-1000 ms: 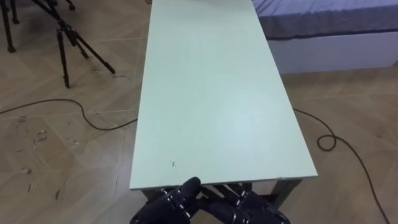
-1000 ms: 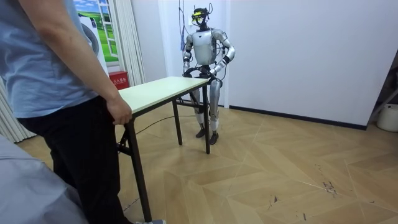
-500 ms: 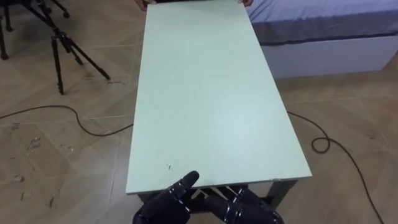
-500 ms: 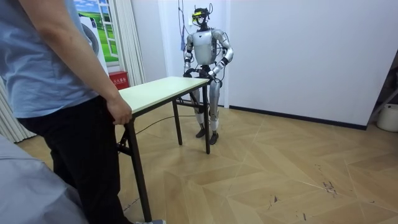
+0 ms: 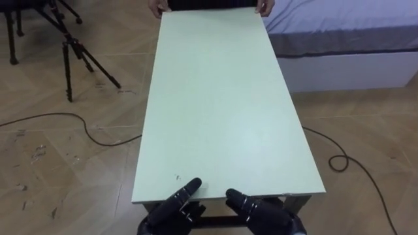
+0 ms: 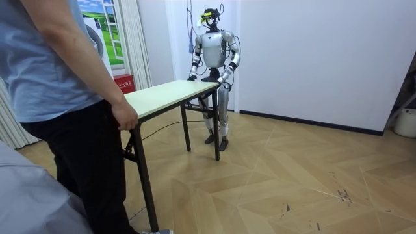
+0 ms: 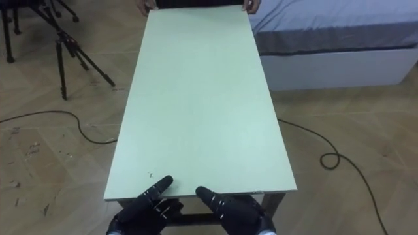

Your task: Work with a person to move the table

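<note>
Pointing at table (image 5: pixel 215 104), left hand (image 5: pixel 171 209), right hand (image 5: pixel 262 212) straight-fingered, room view shows person (image 6: pixel 58 97) holding far end

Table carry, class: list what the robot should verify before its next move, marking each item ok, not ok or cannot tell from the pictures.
1. Far end held: ok. The person's hands are at both far corners of the table.
2. Grip of the left robot hand on the near edge: not ok. Its fingers are straight, not curled round the edge.
3. Grip of the right robot hand: not ok, for the same reason.
4. Tripod clear of the table: ok. It stands apart on the robot's left.
5. Room between the bed and the far right corner: cannot tell.
</note>
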